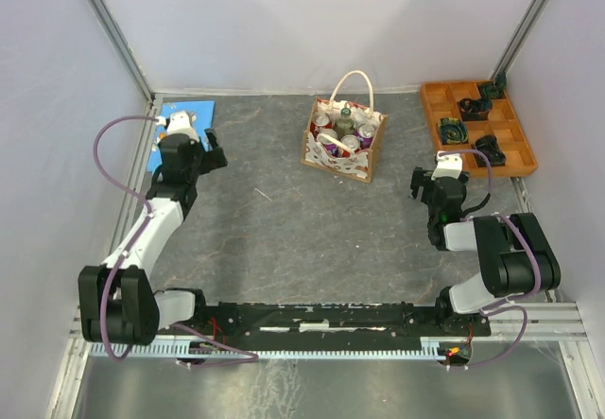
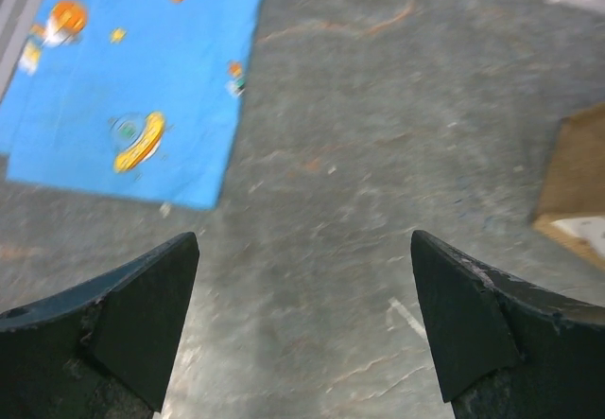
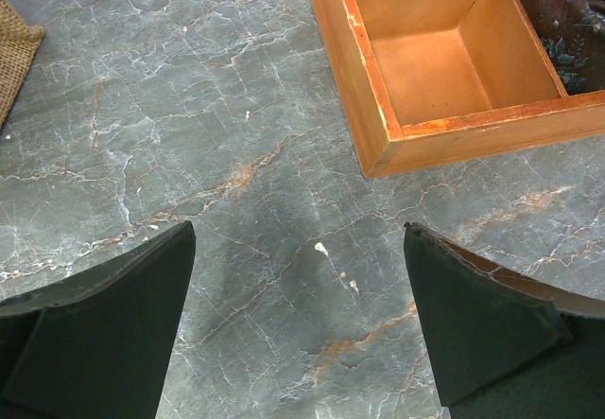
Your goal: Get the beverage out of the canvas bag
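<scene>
The canvas bag [image 1: 350, 162] stands at the far middle of the table [image 1: 284, 230], with beverage cans [image 1: 337, 128] upright inside. The orange tray [image 1: 430, 116] at far right holds dark objects [image 1: 473, 109]. Left gripper [image 2: 302, 249] and right gripper [image 3: 298, 239] are both spread wide and empty.

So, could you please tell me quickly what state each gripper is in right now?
Left gripper: open, holding nothing.
Right gripper: open, holding nothing.

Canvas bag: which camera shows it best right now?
Top external: the whole bag shows, handles up, cans inside. Left wrist catches only a tan corner at its right edge; right wrist only a woven corner at its left edge.
</scene>
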### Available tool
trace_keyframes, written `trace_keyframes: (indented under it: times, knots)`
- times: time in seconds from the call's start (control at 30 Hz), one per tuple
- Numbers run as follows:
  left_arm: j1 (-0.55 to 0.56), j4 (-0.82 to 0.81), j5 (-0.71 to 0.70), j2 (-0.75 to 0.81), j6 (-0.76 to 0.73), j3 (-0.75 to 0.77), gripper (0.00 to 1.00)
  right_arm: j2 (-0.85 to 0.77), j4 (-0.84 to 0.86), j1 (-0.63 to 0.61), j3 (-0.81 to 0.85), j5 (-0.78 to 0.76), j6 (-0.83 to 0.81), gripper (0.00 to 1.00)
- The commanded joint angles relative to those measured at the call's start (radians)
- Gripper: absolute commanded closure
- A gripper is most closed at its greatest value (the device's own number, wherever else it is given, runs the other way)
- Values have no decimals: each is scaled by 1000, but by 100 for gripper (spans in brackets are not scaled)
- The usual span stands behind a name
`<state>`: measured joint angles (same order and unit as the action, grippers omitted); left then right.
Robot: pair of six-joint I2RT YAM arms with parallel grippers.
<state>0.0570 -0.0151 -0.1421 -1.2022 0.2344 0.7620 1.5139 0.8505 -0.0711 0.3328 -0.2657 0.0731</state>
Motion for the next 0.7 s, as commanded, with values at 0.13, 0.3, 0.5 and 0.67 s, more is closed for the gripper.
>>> trace_keyframes:
  times: [0.13, 0.3, 0.5, 0.67]
  knots:
    - [196, -16, 133, -180, -117, 333, 1, 0, 23, 0, 31, 6, -14, 1]
    - [315, 118, 157, -417, -125, 638, 1, 0, 23, -1, 31, 6, -14, 1]
    - [423, 200, 200, -623, -232, 941, 1, -1, 22, -1, 31, 6, -16, 1]
    - [476, 237, 269, -741, -228, 1126, 17, -1, 22, 0, 31, 7, -15, 1]
